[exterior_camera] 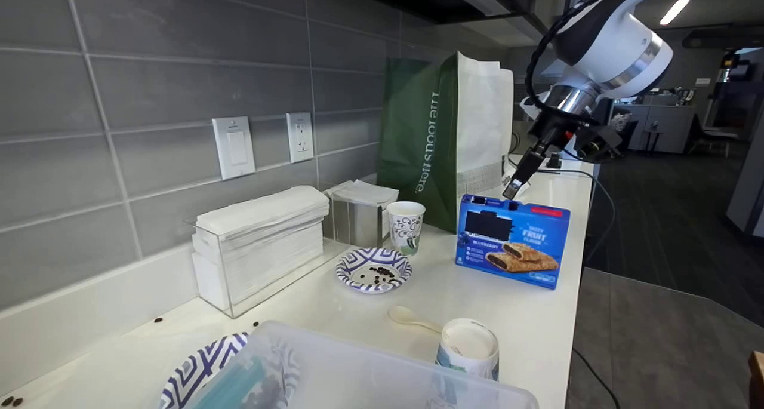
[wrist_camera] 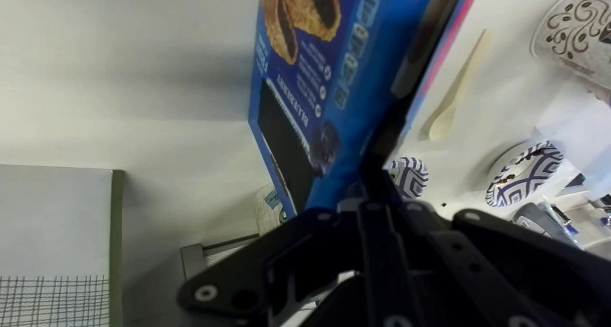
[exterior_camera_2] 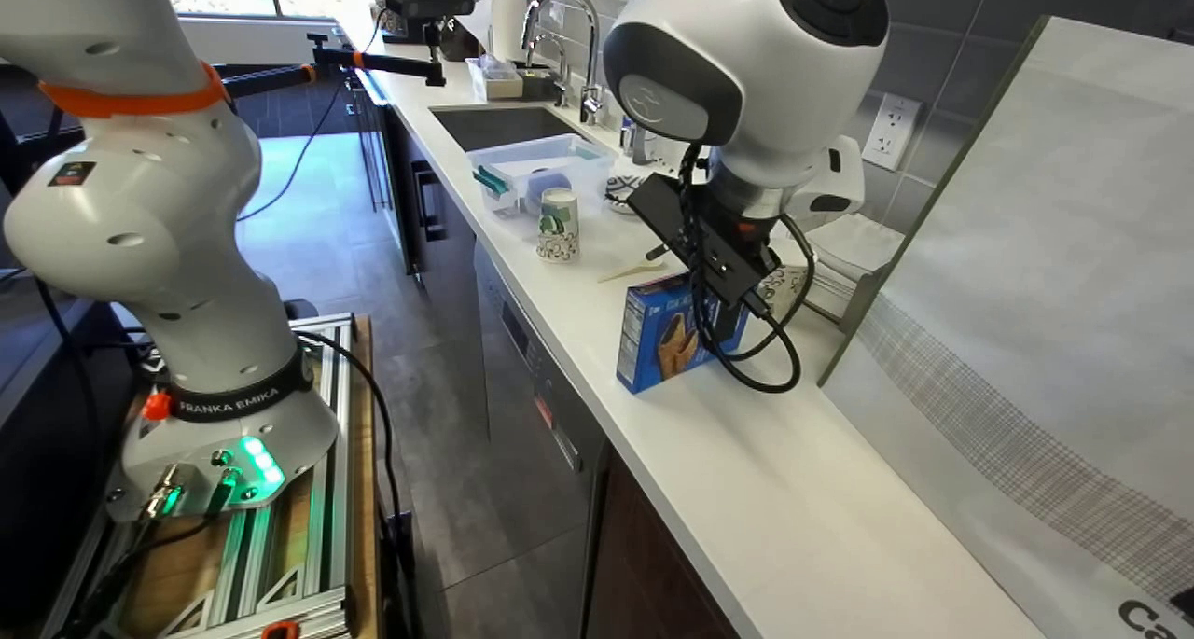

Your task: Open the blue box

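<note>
Box [exterior_camera: 514, 245] upright on the counter [exterior_camera: 513, 306], just beneath the closed tool [exterior_camera: 511, 189], contact unclear.

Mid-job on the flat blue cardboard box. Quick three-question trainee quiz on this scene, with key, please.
1. True or false: the flat rectangular blue cardboard box stands upright on the white countertop.
2. Where is the black pincer? (a) inside the tall green paper bag (b) at the box's top edge (c) over the stacked white napkins
3. Which utensil lies beside the upturned patterned paper cup?

Key: 1 true; 2 b; 3 the cream-coloured spoon.
</note>
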Robot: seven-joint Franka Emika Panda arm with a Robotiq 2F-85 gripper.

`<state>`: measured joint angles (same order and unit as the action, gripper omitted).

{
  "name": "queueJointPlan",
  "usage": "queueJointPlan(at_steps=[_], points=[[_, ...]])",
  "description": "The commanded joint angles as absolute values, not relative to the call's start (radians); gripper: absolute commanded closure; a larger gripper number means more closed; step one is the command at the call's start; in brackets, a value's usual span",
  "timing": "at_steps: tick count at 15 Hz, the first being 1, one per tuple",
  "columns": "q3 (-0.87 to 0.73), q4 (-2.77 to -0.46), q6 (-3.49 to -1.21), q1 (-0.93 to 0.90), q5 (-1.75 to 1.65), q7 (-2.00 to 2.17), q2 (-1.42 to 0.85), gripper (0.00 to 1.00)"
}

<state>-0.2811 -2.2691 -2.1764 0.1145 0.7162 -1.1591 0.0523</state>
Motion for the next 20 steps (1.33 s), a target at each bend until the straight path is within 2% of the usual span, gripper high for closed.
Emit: queueJointPlan(at_steps=[1, 20], points=[[-0.262, -2.246, -2.153, 0.150, 0.725, -1.162, 0.021, 1.00], [-0.231, -2.249, -2.215, 0.169, 0.701, -1.137, 0.011, 1.00]])
